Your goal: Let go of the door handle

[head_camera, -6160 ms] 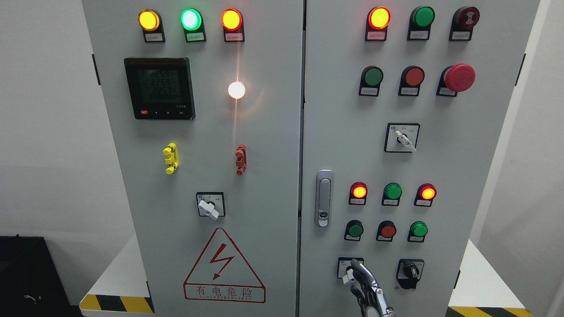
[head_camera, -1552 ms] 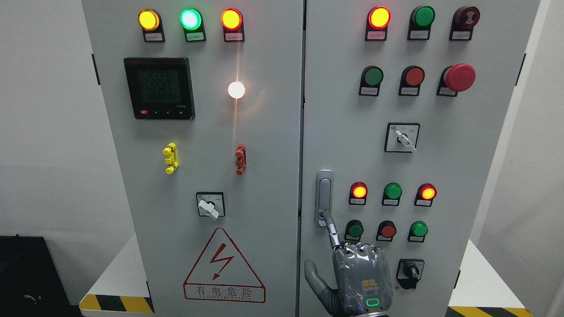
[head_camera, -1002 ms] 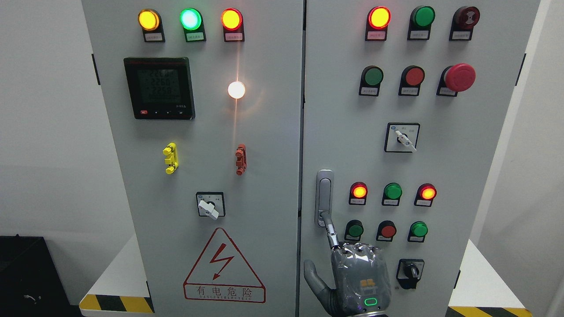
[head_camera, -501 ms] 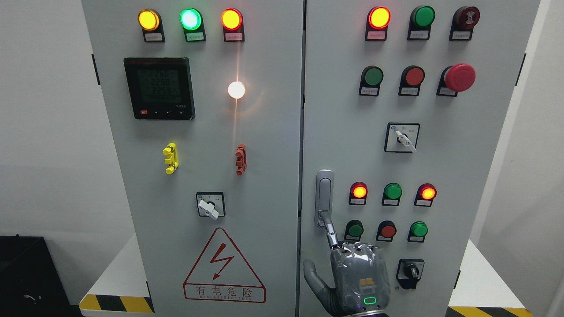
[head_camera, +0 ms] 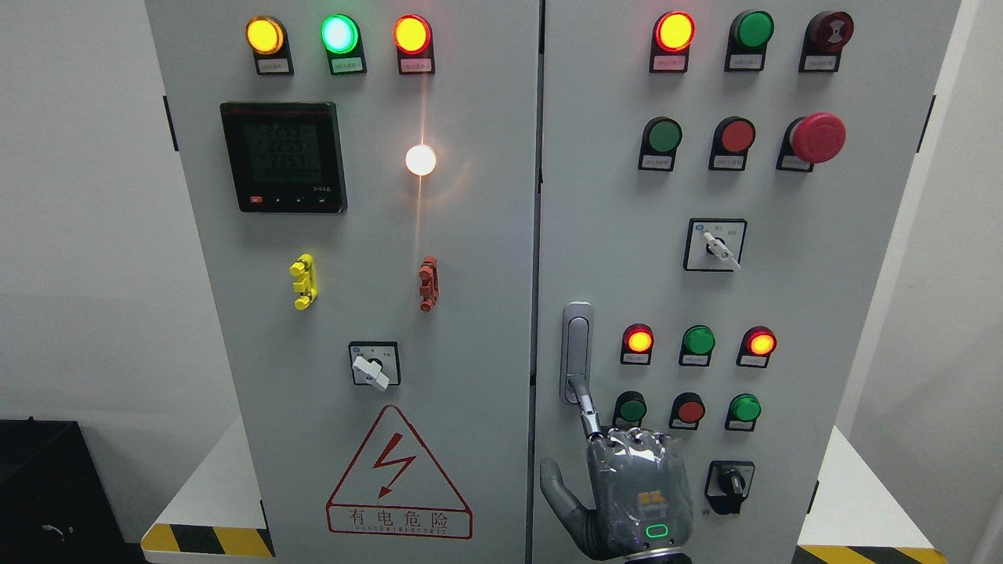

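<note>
Right hand, index finger out and the rest curled, presses the door handle button at its 6 o'clock end; next, pull the finger away

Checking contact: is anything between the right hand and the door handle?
Nothing; head view shows the right hand touching the door handle with one extended finger.

1. You see the door handle, a silver vertical latch, upright at the right door's left edge.
2. It appears seated flush in its housing, though its lower end is partly hidden from you.
</note>
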